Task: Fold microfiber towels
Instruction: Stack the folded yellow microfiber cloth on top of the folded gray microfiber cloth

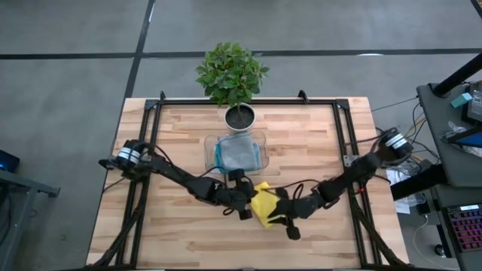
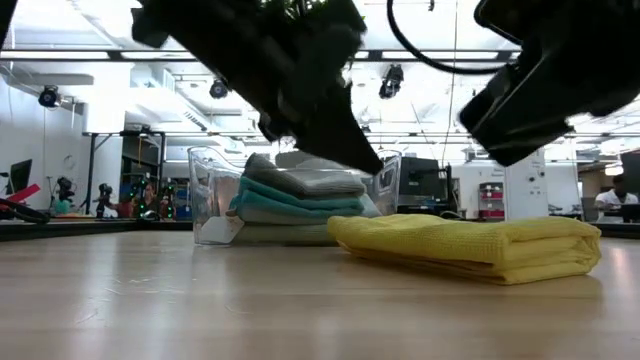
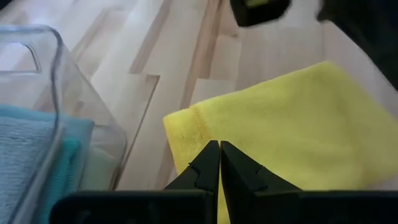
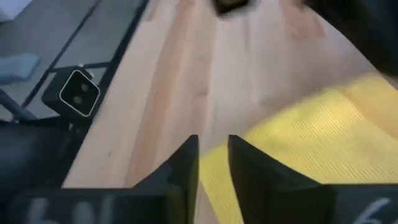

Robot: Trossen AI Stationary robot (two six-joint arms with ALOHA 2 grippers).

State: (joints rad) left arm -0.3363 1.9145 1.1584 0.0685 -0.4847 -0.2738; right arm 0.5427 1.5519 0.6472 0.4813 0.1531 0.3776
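Note:
A yellow towel (image 2: 470, 246) lies folded flat on the wooden table, right of the tray; it also shows in the high view (image 1: 263, 203). My left gripper (image 3: 219, 157) is shut and hangs just above the towel's left part (image 1: 251, 203), clear of it in the low view (image 2: 368, 160). My right gripper (image 4: 213, 155) is slightly open above the towel's near right edge (image 1: 291, 226), also clear of it (image 2: 500, 150). Grey (image 2: 305, 181), teal (image 2: 300, 199) and paler towels lie folded in a stack in the clear tray.
The clear plastic tray (image 1: 260, 143) with the stacked towels stands just beyond the yellow towel. A potted plant (image 1: 232, 75) stands at the far edge behind it. Black frame rails (image 1: 343, 135) run along the table's sides. Bare wood shows near the front edge (image 1: 188, 241).

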